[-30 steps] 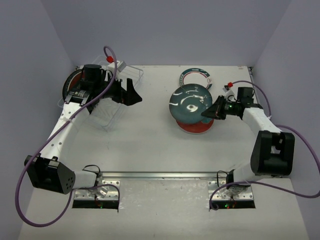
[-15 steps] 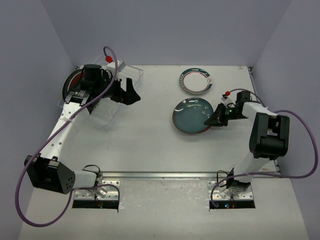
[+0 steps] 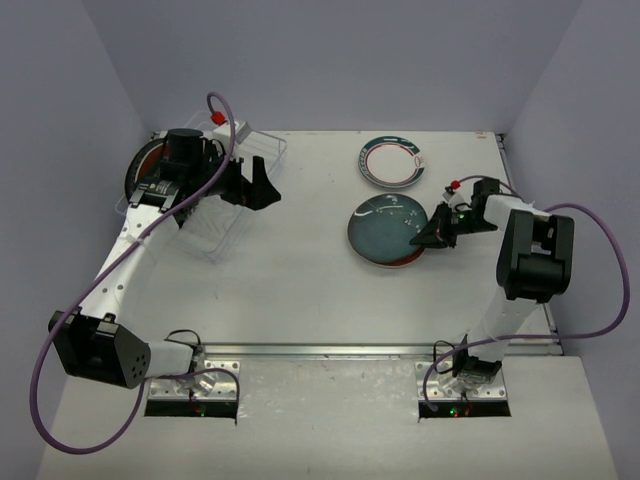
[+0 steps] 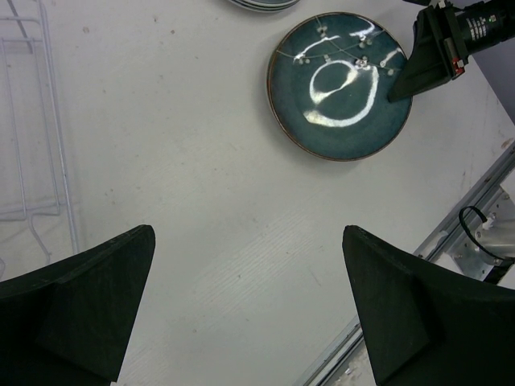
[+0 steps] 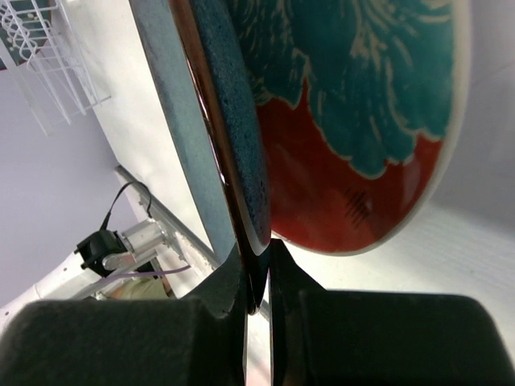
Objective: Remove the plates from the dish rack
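- The right gripper point(image 3: 432, 232) is clamped on the right rim of the dark teal plate point(image 3: 385, 228), which sits over the red-and-teal plate point(image 5: 354, 121), right of centre.
- The wrist view shows a gap between the two at the held edge. Lower that edge flat before letting go, so nothing drops or clatters.
- Then back out low, to the right.
- The left gripper point(image 3: 255, 188) hangs spread wide over the dish rack point(image 3: 215, 245), far left, where a red-rimmed plate point(image 3: 138, 172) waits.

I get bright, even overhead light, soft shadows on the counter point(image 3: 300, 270), a white glare ring on the dark teal plate point(image 4: 338, 84), and the right hand point(image 5: 259, 277) blurred up close.
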Motion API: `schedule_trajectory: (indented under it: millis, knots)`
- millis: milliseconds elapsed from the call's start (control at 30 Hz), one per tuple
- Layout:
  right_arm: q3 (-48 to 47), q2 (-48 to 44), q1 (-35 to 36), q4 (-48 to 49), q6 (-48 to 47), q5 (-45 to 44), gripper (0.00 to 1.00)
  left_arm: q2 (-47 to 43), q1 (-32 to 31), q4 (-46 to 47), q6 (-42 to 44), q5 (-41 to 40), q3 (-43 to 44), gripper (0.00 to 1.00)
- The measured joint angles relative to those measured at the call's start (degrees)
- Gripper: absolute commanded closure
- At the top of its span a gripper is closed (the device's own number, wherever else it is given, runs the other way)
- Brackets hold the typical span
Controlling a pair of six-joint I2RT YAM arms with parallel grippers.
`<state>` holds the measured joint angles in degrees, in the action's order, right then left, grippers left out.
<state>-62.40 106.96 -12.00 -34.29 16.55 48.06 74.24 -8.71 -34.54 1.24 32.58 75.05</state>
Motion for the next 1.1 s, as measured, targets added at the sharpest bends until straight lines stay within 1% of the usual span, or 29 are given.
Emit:
schedule_trajectory:
  millis: [100,267,300,333,367,400,467,533,633,767,933,1100]
  knots:
    - [-1.2,1.5,-0.3,-1.4,-0.6,0.2,0.92,0.0,0.0,0.0,0.0,0.0,0.0,0.00]
    - [-3.7,2.9,-0.7,-3.9,-1.9,0.9,0.74,0.0,0.0,0.0,0.2,0.2,0.0,0.00]
    - [-4.1,2.9,-0.7,-4.4,-2.3,1.1,0.67,0.0,0.0,0.0,0.2,0.2,0.0,0.00]
    - [-4.6,2.9,-0.7,-4.8,-2.6,1.1,0.52,0.0,0.0,0.0,0.3,0.2,0.0,0.00]
    - [-5.1,2.9,-0.7,-5.1,-3.1,1.0,0.44,0.0,0.0,0.0,0.3,0.2,0.0,0.00]
    - [-5.7,2.9,-0.7,-5.6,-3.5,0.7,0.37,0.0,0.0,0.0,0.4,0.2,0.0,0.00]
    - [-6.5,2.9,-0.7,-6.5,-4.4,-0.3,0.29,0.0,0.0,0.0,0.5,0.2,0.0,0.00]
    - [-7.3,2.9,-0.7,-7.3,-5.0,-1.6,0.26,0.0,0.0,0.0,0.6,0.2,0.0,0.00]
    - [-8.5,2.9,-0.7,-8.5,-5.9,-3.7,0.24,0.0,0.0,0.0,0.7,0.2,0.0,0.00]
    - [-9.9,2.7,-0.6,-9.7,-7.3,-7.8,0.24,0.0,0.0,-0.1,1.0,0.2,0.0,0.00]
    - [-10.8,0.8,0.4,-10.6,-9.8,-15.4,0.22,0.0,0.0,-0.3,1.3,0.0,0.8,0.00]
    - [-12.2,-0.3,1.9,-10.9,-11.1,-19.5,0.22,0.0,0.0,-0.4,1.5,-0.1,1.4,0.00]
